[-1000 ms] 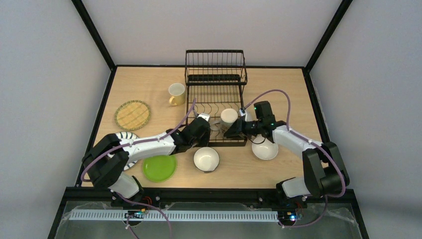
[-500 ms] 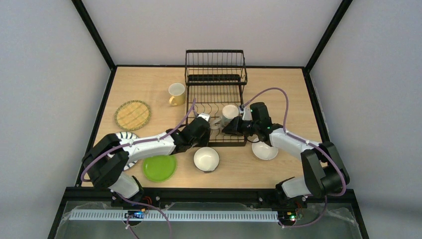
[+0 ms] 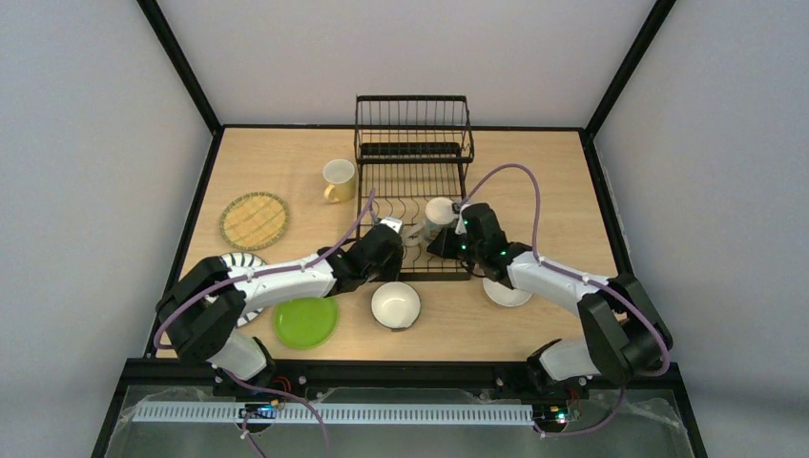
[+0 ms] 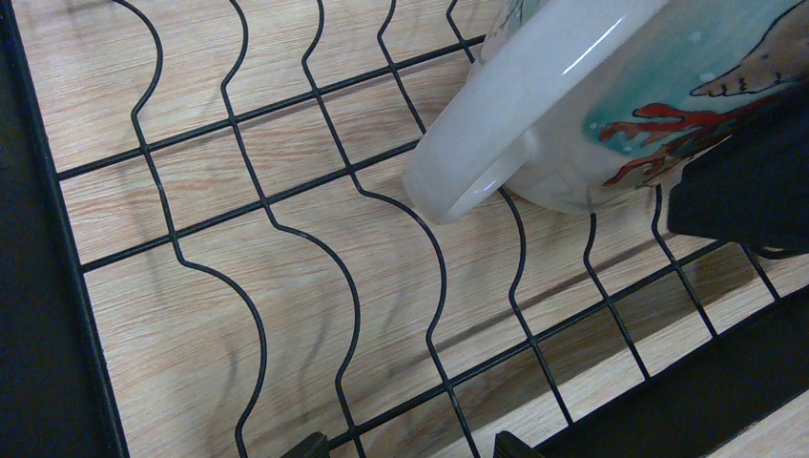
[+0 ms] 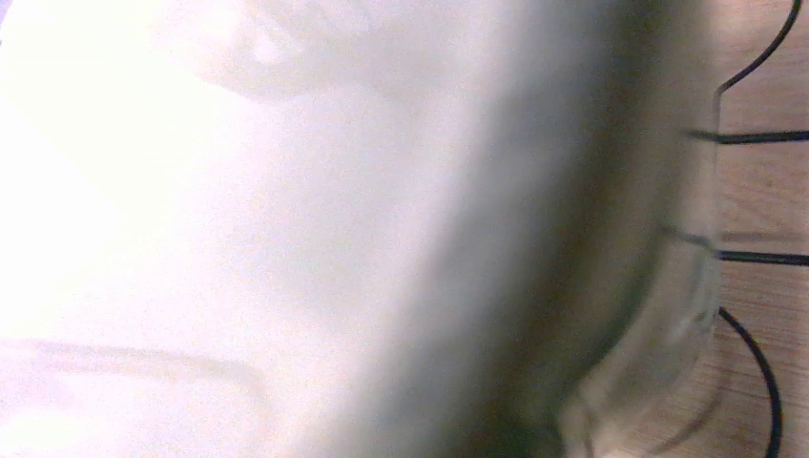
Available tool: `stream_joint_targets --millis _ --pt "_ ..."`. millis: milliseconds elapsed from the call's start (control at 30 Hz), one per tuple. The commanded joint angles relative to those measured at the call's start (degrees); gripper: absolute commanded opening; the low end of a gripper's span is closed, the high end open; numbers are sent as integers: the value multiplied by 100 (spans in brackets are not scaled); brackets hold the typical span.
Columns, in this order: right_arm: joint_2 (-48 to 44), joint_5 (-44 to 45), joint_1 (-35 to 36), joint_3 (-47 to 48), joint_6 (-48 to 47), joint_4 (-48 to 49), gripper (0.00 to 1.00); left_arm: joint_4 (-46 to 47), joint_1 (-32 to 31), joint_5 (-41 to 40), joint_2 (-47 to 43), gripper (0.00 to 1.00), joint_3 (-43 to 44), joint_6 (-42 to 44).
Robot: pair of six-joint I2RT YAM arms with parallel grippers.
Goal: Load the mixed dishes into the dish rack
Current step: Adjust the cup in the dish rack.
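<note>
The black wire dish rack (image 3: 413,124) stands at the back middle of the table. Over its slotted base my right gripper (image 3: 445,236) is shut on a white mug (image 3: 438,211) with a teal and red print. The mug is tilted and hangs just above the wires. The same mug (image 4: 572,105) fills the top right of the left wrist view, handle down. Up close the mug (image 5: 238,191) blocks the right wrist view and hides the fingers. My left gripper (image 3: 390,229) (image 4: 408,447) stands open over the rack's front left wires (image 4: 348,172), holding nothing.
On the table lie a pale yellow mug (image 3: 338,179), a tan woven plate (image 3: 254,219), a striped plate (image 3: 245,262) partly under my left arm, a lime green plate (image 3: 305,322), a white bowl (image 3: 396,304), and a second bowl (image 3: 503,292) partly under my right arm.
My right gripper has carried the mug slightly toward the back over the rack base, tilting it more. The left arm has not moved.
</note>
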Motion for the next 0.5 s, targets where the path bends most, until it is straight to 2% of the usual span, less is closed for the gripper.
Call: stream_joint_targets --millis 0,133,467 --pt "-61 1301 413 -49 -347 186 50 -156 0 130 -118 99 -129 79" --pt "21 2163 674 4 -434 157 51 -162 0 135 -151 99 -153 86" --pt "483 3431 1156 337 -830 212 51 -148 0 159 -286 99 -303 49"
